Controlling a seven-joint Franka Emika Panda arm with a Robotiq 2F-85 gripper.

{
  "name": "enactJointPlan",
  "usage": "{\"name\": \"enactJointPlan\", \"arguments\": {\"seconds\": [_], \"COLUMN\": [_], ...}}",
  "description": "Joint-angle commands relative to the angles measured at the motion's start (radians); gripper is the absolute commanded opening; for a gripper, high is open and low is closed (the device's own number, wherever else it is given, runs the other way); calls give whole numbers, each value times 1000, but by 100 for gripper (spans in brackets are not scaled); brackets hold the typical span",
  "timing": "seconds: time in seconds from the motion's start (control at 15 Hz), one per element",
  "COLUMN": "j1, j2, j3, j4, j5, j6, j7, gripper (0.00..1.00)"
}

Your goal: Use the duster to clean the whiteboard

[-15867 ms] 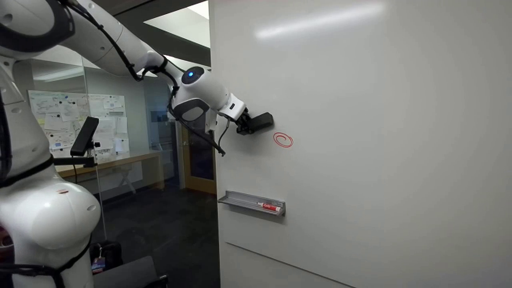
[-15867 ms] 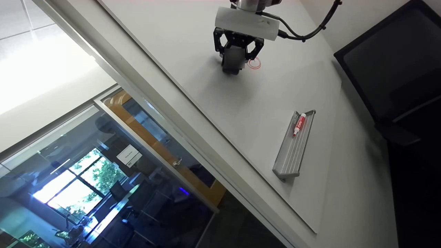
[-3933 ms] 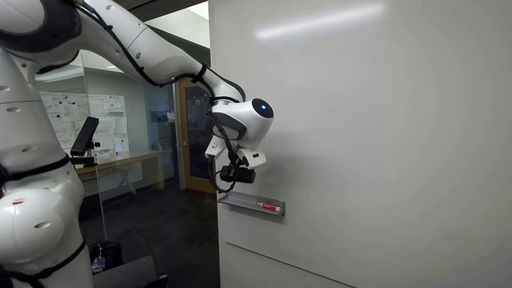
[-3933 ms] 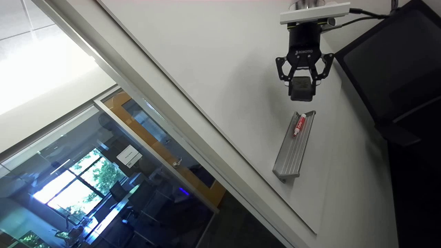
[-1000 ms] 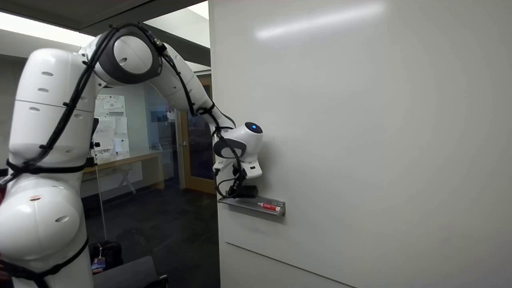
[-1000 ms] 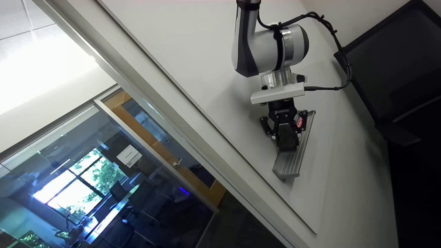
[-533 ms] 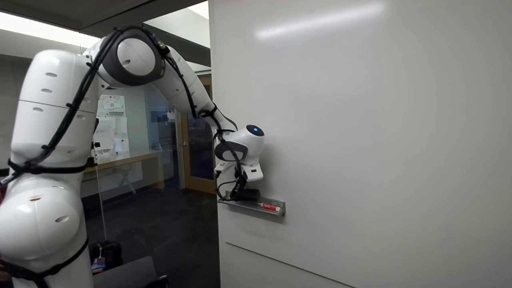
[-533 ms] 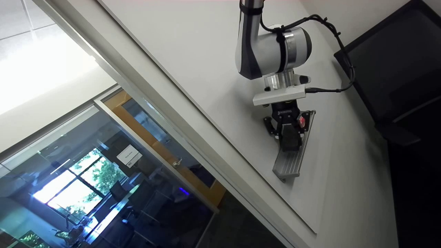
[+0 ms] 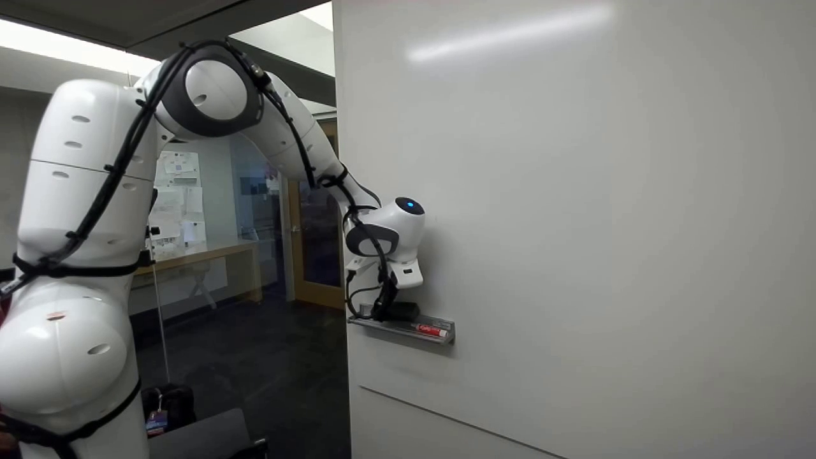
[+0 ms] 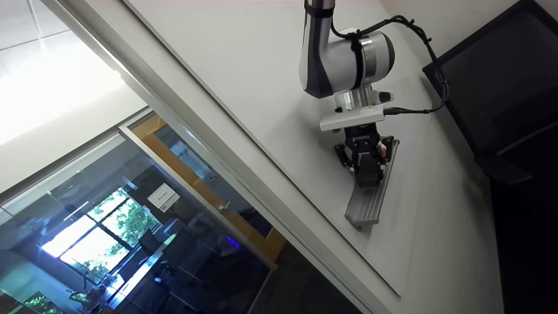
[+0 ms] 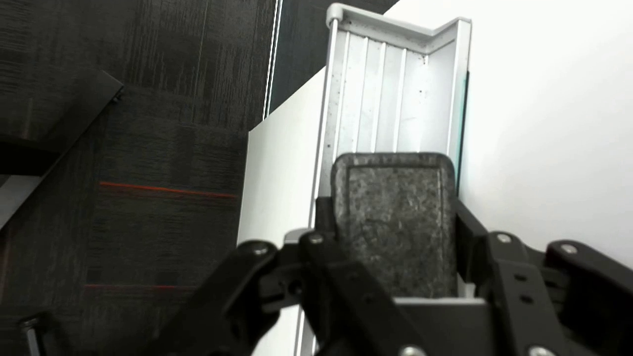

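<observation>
1. As the wrist view looks down, the duster [image 11: 395, 225] sits to the lower right of centre, over the grey ledge [image 11: 373, 99]; whether they touch is hard to tell.
2. The gripper [image 11: 394, 217] is narrowed to the duster's width, clasping it from both sides.
3. In an exterior view's lower centre, a red marker [image 9: 431, 330] lies at the ledge's right end.
4. The whiteboard [image 9: 605, 223] fills that frame's right half.

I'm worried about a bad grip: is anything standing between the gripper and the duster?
Nothing visible: in the wrist view the gripper is shut directly on the duster. The red marker lies on the ledge, outside the grip.
</observation>
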State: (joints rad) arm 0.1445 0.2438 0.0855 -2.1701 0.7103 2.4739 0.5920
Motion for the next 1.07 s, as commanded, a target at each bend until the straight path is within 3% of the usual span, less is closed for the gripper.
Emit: {"name": "enactJointPlan", "arguments": {"seconds": [0.0, 0.2, 0.27, 0.4, 0.73, 0.87, 1.0], "j1": [1, -1, -1, 0, -4, -7, -16], "j2": [1, 0, -3, -24, -166, -238, -325], "j3": [-7, -8, -8, -4, -2, -7, -9], "j4": [23, 14, 13, -5, -94, -131, -189], "j5": [-19, -29, -31, -30, -37, -79, -174], "j6": [14, 10, 14, 23, 27, 1, -43], "j7": [44, 44, 43, 33, 11, 28, 46], "gripper": [69, 85, 83, 90, 88, 86, 93]}}
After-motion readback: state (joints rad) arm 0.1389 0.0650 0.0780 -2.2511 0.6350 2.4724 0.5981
